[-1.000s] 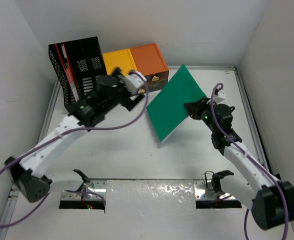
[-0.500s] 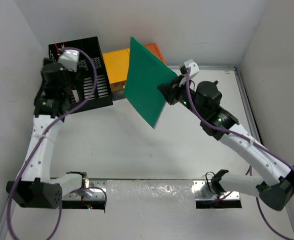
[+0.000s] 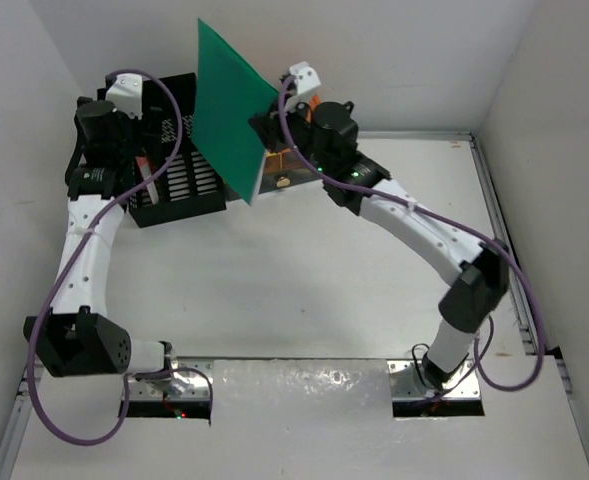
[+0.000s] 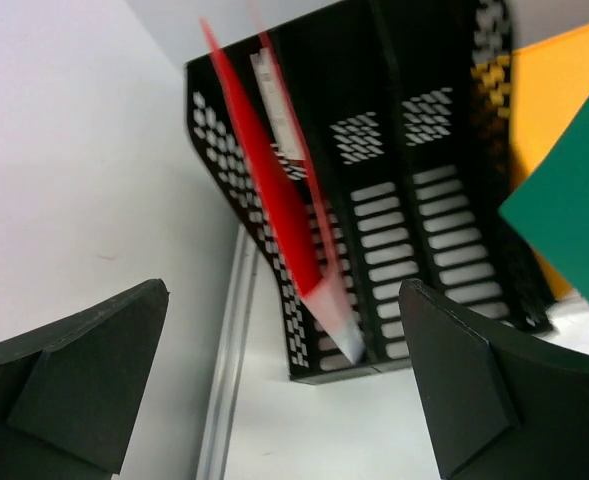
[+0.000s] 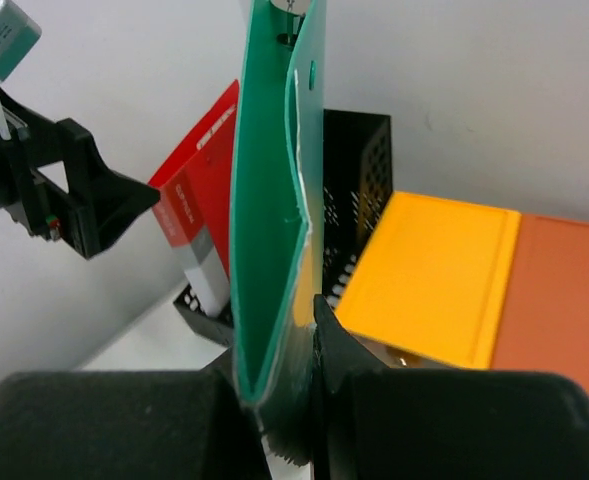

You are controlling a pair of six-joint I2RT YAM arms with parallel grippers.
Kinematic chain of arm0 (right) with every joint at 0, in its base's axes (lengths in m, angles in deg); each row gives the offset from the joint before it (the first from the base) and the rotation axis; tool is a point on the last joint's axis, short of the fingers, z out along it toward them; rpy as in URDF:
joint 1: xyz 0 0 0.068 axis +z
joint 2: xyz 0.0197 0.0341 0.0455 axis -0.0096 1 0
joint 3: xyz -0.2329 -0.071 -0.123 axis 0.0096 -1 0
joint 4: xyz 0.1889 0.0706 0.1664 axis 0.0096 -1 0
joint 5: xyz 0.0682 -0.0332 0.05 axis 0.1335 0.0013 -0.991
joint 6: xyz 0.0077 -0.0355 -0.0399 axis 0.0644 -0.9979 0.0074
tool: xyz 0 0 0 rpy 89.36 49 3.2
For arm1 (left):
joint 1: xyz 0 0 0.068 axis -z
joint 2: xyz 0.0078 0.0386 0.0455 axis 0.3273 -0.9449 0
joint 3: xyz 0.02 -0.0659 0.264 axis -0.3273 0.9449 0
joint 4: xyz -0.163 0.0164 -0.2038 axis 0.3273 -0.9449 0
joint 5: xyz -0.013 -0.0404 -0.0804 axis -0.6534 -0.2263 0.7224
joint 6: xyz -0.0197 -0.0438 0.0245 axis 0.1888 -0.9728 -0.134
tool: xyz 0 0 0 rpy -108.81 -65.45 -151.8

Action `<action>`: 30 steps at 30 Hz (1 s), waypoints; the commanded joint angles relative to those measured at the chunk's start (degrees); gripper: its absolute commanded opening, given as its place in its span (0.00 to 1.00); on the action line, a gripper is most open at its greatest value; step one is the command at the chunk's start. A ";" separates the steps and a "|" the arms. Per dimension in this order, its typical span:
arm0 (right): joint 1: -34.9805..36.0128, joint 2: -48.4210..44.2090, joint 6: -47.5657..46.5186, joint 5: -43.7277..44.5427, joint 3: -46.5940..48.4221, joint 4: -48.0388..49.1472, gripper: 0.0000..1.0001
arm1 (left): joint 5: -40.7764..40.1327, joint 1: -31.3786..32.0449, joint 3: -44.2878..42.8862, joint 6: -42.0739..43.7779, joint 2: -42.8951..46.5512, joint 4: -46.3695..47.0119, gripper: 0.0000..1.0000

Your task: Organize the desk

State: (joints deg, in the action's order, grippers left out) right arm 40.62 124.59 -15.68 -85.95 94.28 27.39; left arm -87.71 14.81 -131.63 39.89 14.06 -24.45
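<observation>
Right claw (image 5: pixel 282 400) is clenched on the right edge of a thin green plastic folder (image 5: pixel 269 200), which stands nearly upright between its jaws. In the overhead view the folder is in the air at the far left of the desk, just beside and partly over a black perforated file rack (image 3: pixel 179 170) with several upright slots. One slot, toward the rack's left end, already holds a red folder with a white label strip (image 4: pixel 284 220) — that part of the tidying looks done. The green one is not yet in any slot, and the slots to the right of the red folder look free.

Left claw (image 4: pixel 284 370) hovers by the rack's left side with its jaws spread wide and nothing between them.

Beside the rack, a flat yellow box (image 5: pixel 444 280) and an orange box (image 5: pixel 559 310) sit side by side at the back edge — seemingly placed. The large white tabletop desk (image 3: pixel 304 290) carries nothing else loose, so filing the green folder appears to be the main step left.
</observation>
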 commanded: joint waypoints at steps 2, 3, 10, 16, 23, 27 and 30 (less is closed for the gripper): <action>1.81 6.44 0.19 1.57 10.19 9.93 0.00 | -2.28 -3.26 -2.75 -0.92 -2.69 4.40 0.99; 2.59 9.24 -0.33 2.27 11.53 10.90 0.00 | -2.10 -4.05 -2.57 -0.65 -2.87 5.28 1.00; 7.52 24.37 -9.81 13.25 29.19 9.85 0.00 | -1.49 -6.07 -1.61 1.37 -8.14 7.56 0.91; 11.38 28.87 -17.03 21.43 31.23 15.73 0.00 | 0.62 -6.52 -0.64 2.33 -9.99 10.29 0.77; 13.23 27.65 -22.30 23.99 27.02 22.14 0.00 | 1.24 -9.06 -0.20 3.48 -11.66 11.26 0.31; 15.17 22.64 -24.23 23.11 20.07 25.93 0.00 | 2.38 -10.03 1.20 3.39 -11.49 11.87 0.14; 16.14 20.17 -24.86 23.72 17.00 28.04 0.00 | 3.61 -10.47 2.70 3.57 -11.13 12.05 0.02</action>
State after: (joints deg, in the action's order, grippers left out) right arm 55.15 151.54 -38.17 -63.22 112.18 45.31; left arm -85.52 5.06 -130.78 42.84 2.46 -14.28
